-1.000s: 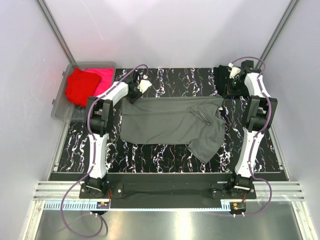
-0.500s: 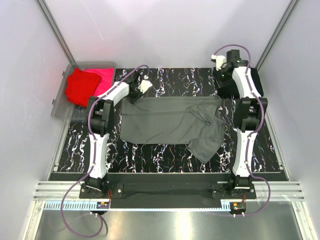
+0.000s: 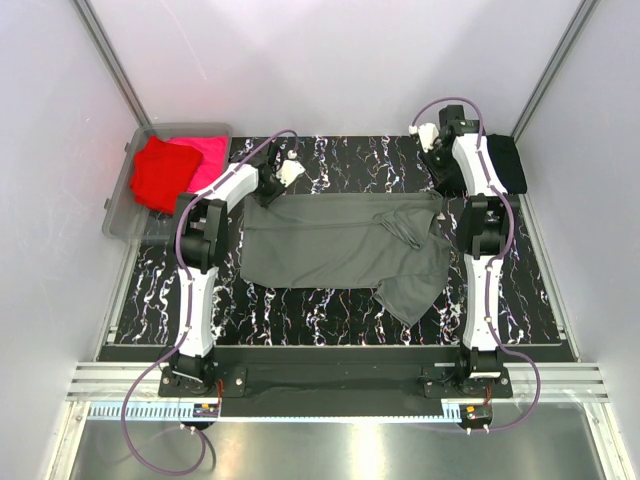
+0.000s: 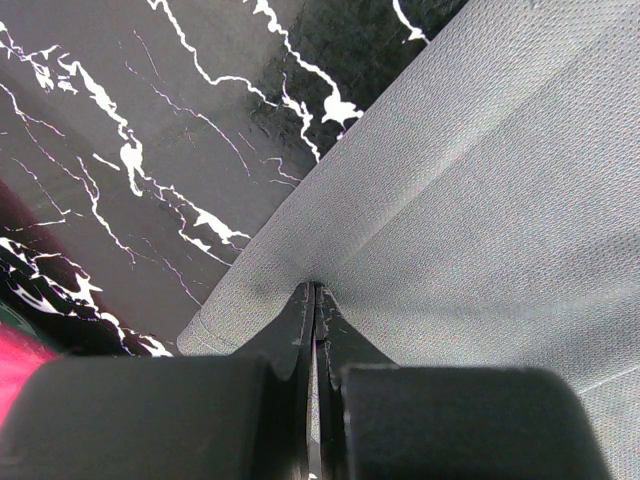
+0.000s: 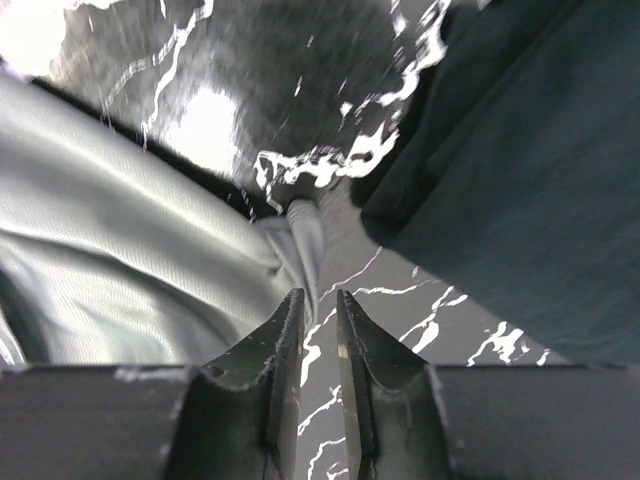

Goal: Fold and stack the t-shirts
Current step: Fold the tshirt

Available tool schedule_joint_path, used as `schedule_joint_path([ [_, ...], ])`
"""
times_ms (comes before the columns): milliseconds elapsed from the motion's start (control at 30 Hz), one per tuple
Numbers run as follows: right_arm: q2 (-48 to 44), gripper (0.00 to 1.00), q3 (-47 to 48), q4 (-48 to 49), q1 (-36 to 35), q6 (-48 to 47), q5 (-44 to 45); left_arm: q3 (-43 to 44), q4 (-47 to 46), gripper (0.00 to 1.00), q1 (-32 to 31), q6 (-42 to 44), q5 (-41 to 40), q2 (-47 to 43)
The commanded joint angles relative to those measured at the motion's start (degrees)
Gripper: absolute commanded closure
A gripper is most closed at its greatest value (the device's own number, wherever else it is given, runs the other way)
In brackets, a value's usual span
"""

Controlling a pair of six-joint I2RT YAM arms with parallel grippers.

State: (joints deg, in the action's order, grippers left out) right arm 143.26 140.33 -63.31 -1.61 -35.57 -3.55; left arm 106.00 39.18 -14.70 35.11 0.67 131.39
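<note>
Grey t-shirt (image 3: 330,245) | left end effector (image 4: 314,300) clamped on its edge | right end effector (image 5: 318,305) slightly apart, empty

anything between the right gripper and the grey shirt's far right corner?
Nothing visible. The right gripper hangs with jaws slightly apart over bare table, the dark grey t-shirt corner just ahead of its tips. The black t-shirt lies off to one side, out of the path.

Left gripper (image 4: 315,300) clamped on the dark grey t-shirt (image 3: 320,245), far-left corner; right gripper (image 5: 318,300), jaws slightly parted, above its far-right corner.
</note>
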Motion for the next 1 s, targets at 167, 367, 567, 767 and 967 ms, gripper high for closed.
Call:
schedule_joint_path([
  [167, 0.79, 0.75, 1.96, -4.19, -0.68, -1.43, 0.21, 0.09, 0.72, 1.00, -0.24, -0.22, 0.12, 1.32],
  [367, 2.28, 0.76, 2.49, -5.33, -0.77, -1.43, -0.05, 0.09, 0.72, 1.00, -0.33, -0.31, 0.04, 1.23],
  [567, 4.13, 0.76, 3.37, -5.69, -0.68, -1.25, -0.05, 0.00, 0.72, 1.00, -0.33, -0.31, -0.05, 1.23],
  [767, 6.15, 0.75, 6.26, -5.60, -0.77, -0.99, 0.12, 0.00, 0.72, 1.00, -0.42, -0.40, -0.05, 1.23],
  [967, 7.03, 0.75, 7.23, -4.20, -0.77, -1.25, 0.56, 0.00, 0.72, 1.00, -0.59, -0.40, -0.23, 1.41],
])
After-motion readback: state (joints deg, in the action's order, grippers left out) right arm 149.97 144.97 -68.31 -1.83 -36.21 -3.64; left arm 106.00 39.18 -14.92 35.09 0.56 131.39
